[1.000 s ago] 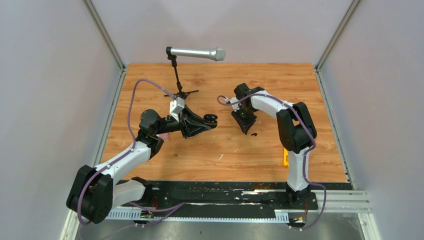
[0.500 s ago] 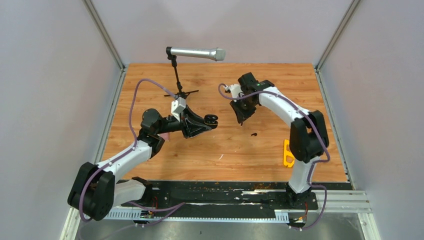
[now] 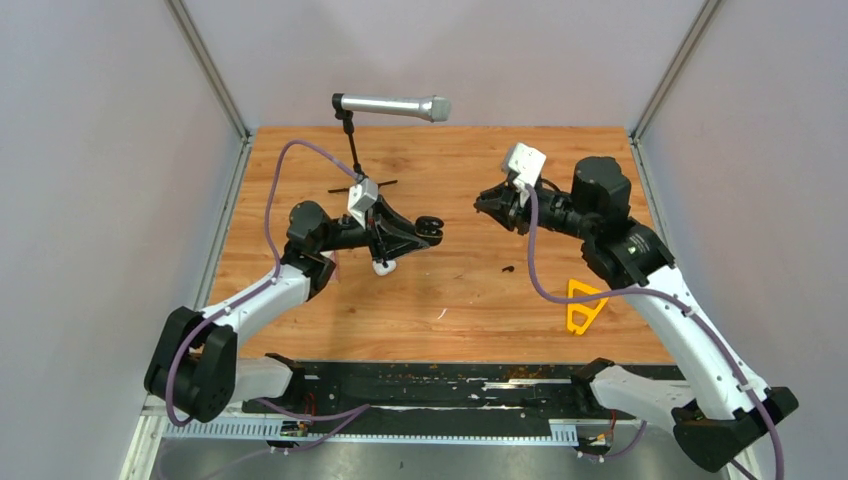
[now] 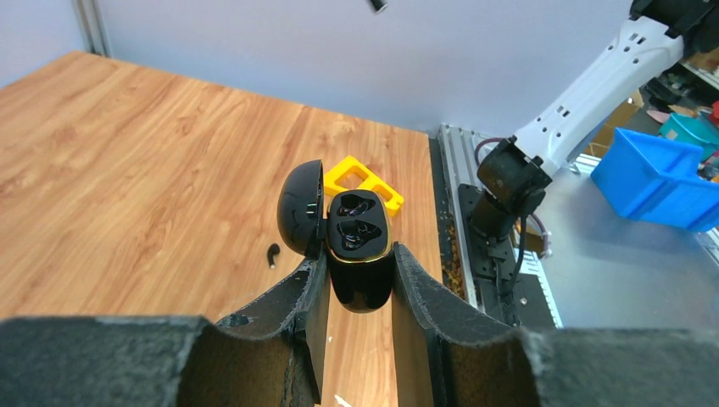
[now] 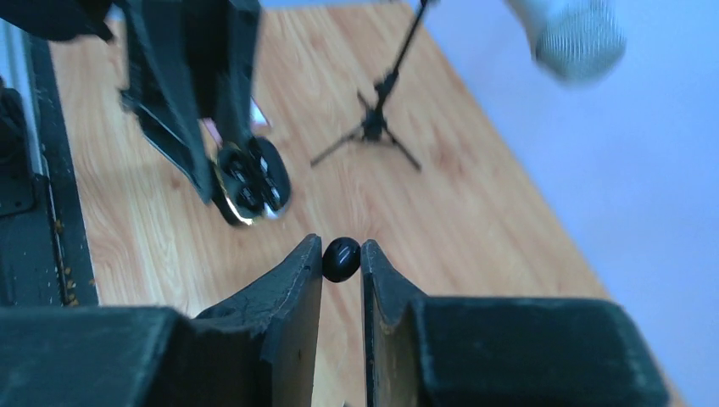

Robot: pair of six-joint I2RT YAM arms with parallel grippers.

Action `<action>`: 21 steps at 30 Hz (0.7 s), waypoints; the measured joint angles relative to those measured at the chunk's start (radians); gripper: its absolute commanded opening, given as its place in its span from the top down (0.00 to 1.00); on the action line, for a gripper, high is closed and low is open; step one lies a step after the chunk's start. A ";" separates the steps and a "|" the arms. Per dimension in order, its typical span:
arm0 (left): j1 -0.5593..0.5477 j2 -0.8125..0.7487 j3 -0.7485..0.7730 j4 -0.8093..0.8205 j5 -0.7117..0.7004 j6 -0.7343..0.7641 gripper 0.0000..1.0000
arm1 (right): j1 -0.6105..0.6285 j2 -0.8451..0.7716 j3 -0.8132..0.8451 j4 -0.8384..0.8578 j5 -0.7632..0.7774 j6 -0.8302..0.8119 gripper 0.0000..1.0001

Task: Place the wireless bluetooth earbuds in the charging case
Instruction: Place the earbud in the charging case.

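Observation:
My left gripper (image 3: 425,232) is shut on an open black charging case (image 4: 360,263) with a gold rim, held above the table. Its lid (image 4: 301,208) is swung open to the left and its two wells (image 4: 359,222) face the camera. My right gripper (image 3: 487,205) is shut on one black earbud (image 5: 341,259), pinched at the fingertips in the air. It faces the case (image 5: 250,182) across a gap. A second black earbud (image 3: 508,268) lies on the wooden table; it also shows in the left wrist view (image 4: 273,253). No white earbuds are in view.
A microphone (image 3: 390,105) on a small tripod stand (image 3: 358,185) stands at the back centre. A yellow triangular piece (image 3: 583,305) lies on the table at the right front. A small white object (image 3: 384,266) lies under my left gripper.
My right arm has lifted off the table beside the loose earbud and swung up and toward the back, now pointing at the case. My left gripper has risen a little, uncovering the white object.

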 measured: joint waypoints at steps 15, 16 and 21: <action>-0.029 -0.015 0.073 0.042 0.021 -0.082 1.00 | 0.361 0.080 0.026 0.288 0.009 -0.238 1.00; -0.029 -0.021 0.076 0.042 0.021 -0.090 1.00 | 0.374 0.080 0.024 0.308 0.017 -0.256 1.00; -0.029 -0.051 0.106 0.043 0.016 -0.126 1.00 | 0.399 0.079 0.024 0.391 0.057 -0.315 1.00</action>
